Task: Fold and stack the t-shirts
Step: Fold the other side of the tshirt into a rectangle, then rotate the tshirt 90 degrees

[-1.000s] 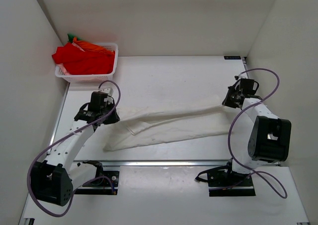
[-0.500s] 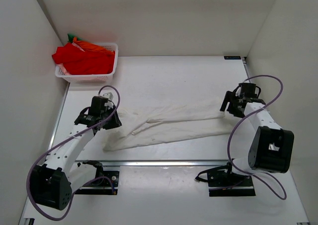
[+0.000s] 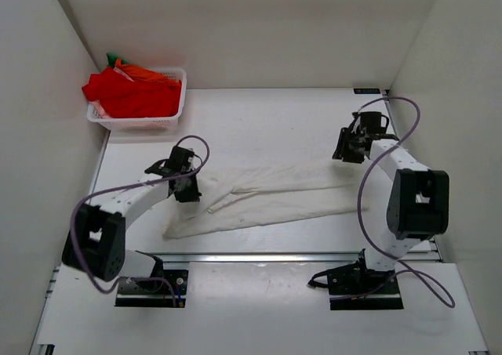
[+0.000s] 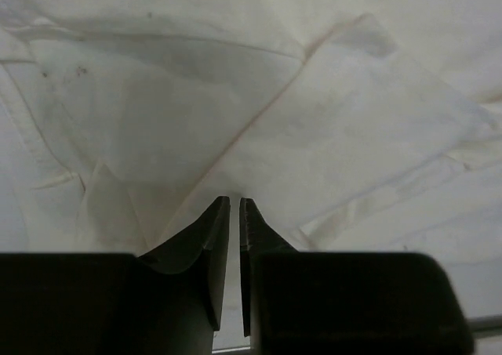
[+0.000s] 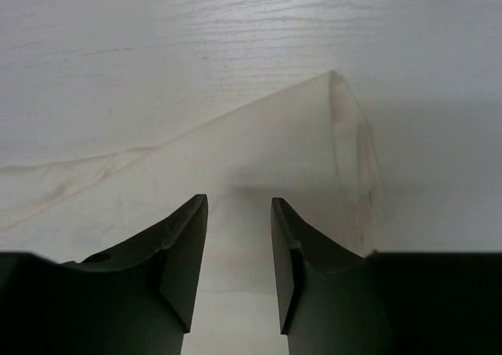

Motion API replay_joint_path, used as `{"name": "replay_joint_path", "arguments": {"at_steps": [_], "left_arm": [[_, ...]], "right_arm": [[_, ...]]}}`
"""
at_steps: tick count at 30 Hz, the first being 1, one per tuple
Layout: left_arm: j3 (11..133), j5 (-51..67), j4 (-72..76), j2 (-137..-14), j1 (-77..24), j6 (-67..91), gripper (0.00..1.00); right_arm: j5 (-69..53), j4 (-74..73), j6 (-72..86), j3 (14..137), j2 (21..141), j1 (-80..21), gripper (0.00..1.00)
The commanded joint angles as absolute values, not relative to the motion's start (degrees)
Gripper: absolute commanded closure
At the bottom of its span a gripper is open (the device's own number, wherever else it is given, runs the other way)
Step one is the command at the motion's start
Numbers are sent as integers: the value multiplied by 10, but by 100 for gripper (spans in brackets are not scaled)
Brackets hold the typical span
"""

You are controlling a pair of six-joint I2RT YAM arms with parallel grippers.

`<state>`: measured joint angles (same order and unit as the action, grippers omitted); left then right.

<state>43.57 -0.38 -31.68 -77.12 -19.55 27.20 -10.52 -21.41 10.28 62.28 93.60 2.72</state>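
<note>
The white t-shirt (image 3: 274, 194) lies as a long, loosely folded band across the middle of the table. My left gripper (image 3: 190, 192) hovers just over its left end. In the left wrist view the left gripper (image 4: 234, 200) has its jaws only a sliver apart with nothing between them, and creased white cloth (image 4: 314, 120) lies beneath. My right gripper (image 3: 343, 153) stands by the shirt's right end. It is open and empty (image 5: 238, 198) over a folded corner of the shirt (image 5: 259, 143). Red (image 3: 133, 96), orange (image 3: 145, 73) and green (image 3: 114, 58) t-shirts are heaped in the basket.
A white lattice basket (image 3: 141, 122) stands at the back left corner against the left wall. White walls enclose the table on the left, back and right. A metal rail (image 3: 274, 255) runs along the near edge in front of the arm bases.
Both grippers held the white shirt stretched above the table, then let go. It now lies flat. The left gripper moved right over the shirt's end and the right gripper drew towards the back.
</note>
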Motion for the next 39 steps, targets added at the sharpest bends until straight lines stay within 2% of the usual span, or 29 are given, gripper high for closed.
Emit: {"name": "replay_joint_path", "arguments": {"at_steps": [1,5,7,12,15,17,18,19,20,23,24,25,27,28,32,36,39], "left_arm": [[486,-44,-283,-843,-204,293,80],[590,-65,-300,-959,-217,286,82],[692,-70,-333,-1049,-229,273,85],[918,-57,-392,-1224,-229,260,91],[1113,-49,-463,-1340,-222,248,94],[1381,-56,-579,-1485,-218,232,93],[1462,-48,-608,-1530,-216,231,93],[1595,-17,-641,-1593,-206,242,94],[1615,-5,-629,-1610,-189,257,96],[1377,41,-490,-1523,-181,260,98],[1365,40,-478,-1519,-183,258,98],[1395,25,-493,-1533,-191,250,98],[1543,39,-547,-1597,-196,246,97],[1562,59,-548,-1601,-196,256,97],[1411,73,-408,-1522,-196,267,95],[1544,151,-389,-1568,-179,295,95],[1512,217,-312,-1508,-162,323,98]], "right_arm": [[-111,-239,105,658,991,17,65],[-92,-308,157,657,1009,10,75],[-70,-338,188,622,995,4,77],[-50,-343,256,515,927,-79,76],[-76,-312,321,452,856,-133,71],[-79,-300,361,425,810,-176,67],[-68,-294,395,421,801,-211,67],[-69,-278,421,408,786,-238,66],[-83,-266,440,400,768,-248,66],[-144,-163,514,323,743,-297,68],[-151,-122,532,313,744,-319,68],[-151,-94,537,300,745,-343,68],[-161,-51,533,294,772,-377,68],[-170,-22,527,292,774,-391,68],[-201,25,491,316,816,-437,66],[-237,41,424,366,851,-479,65],[-245,28,366,403,853,-490,64]]}}
